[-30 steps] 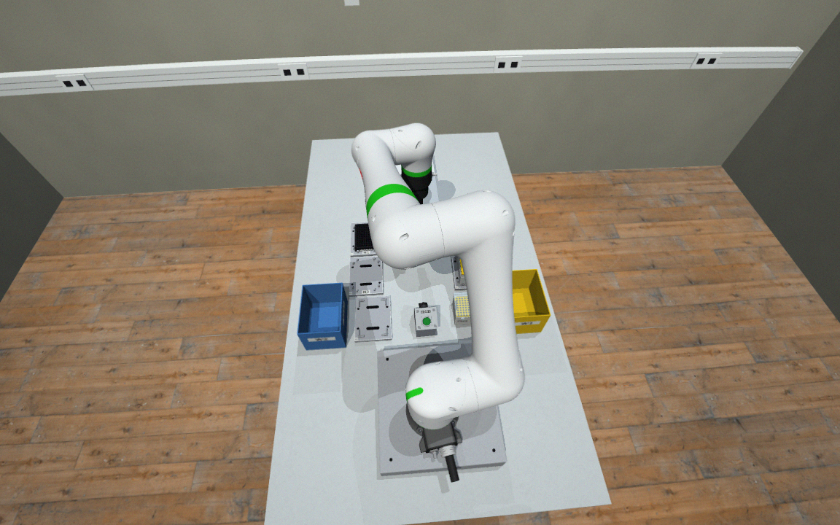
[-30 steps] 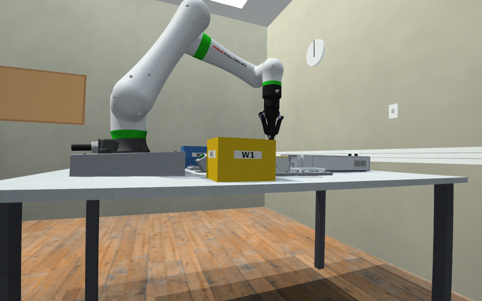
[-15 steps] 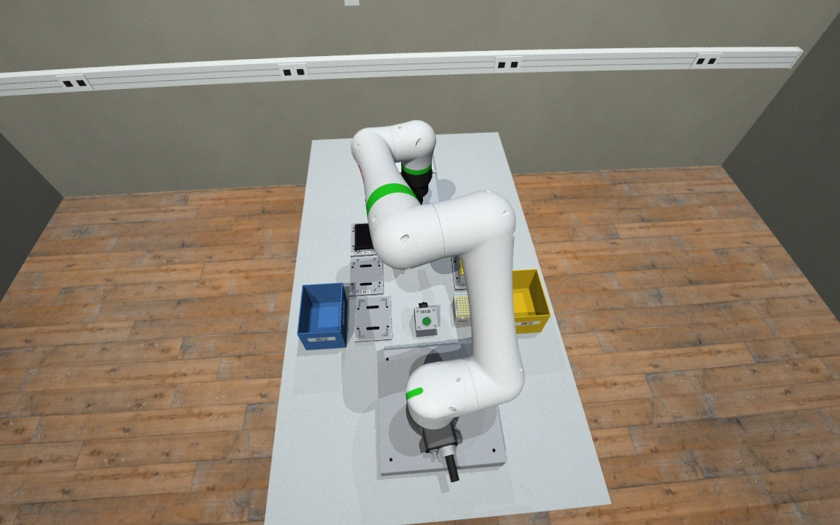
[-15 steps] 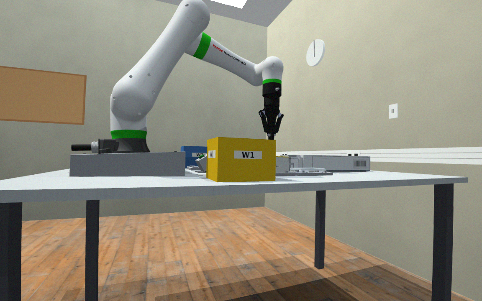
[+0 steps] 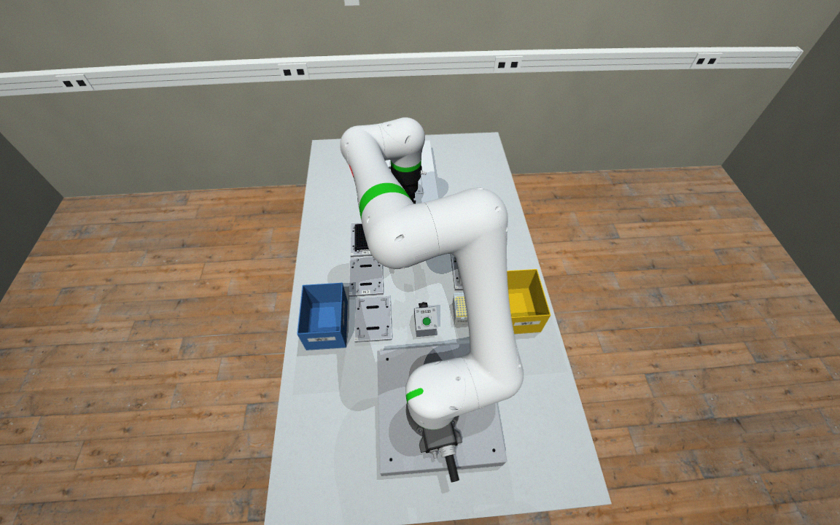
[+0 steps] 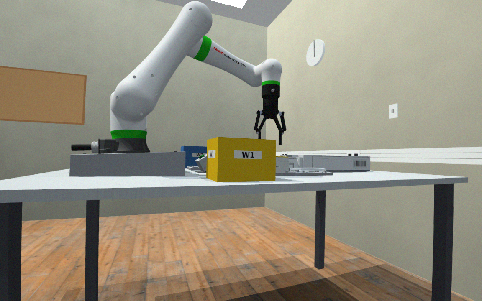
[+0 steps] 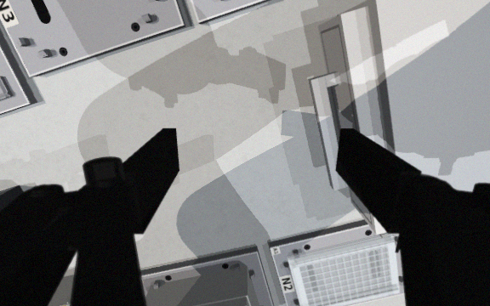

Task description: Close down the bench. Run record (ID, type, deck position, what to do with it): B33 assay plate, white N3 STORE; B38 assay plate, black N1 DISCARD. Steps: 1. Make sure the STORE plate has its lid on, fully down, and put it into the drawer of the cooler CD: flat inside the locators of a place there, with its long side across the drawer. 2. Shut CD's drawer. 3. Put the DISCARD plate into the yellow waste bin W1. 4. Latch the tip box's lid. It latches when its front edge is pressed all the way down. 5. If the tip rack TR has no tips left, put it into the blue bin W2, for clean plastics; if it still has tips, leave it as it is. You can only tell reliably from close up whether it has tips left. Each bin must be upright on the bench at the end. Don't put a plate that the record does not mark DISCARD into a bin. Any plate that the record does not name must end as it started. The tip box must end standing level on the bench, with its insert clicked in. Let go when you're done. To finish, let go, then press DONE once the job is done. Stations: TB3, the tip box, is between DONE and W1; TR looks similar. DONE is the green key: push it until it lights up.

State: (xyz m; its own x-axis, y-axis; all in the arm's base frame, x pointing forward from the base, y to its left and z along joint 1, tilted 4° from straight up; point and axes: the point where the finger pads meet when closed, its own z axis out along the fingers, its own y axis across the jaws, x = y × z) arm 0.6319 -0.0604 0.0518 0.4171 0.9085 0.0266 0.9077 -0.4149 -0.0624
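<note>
My gripper (image 6: 270,131) is open and empty, hanging above the bench behind the yellow bin W1 (image 6: 241,159). In the wrist view the fingers frame bare bench top, with the cooler CD's front and its handle (image 7: 334,115) just right of them. The N3 nest (image 7: 24,30) is empty. The white plate is not in view. The black plate (image 5: 360,238) lies on its nest at the left. The tip box (image 5: 461,308) with yellow tips stands between the green DONE key (image 5: 426,319) and W1 (image 5: 527,301). The tip rack TR is mostly hidden behind my arm.
The blue bin W2 (image 5: 324,316) stands upright at the bench's left edge. A lidded clear plate (image 7: 343,272) sits on the N2 nest below my right finger. Two empty nests (image 5: 370,297) lie beside W2. My arm's base plate (image 5: 439,411) fills the near bench.
</note>
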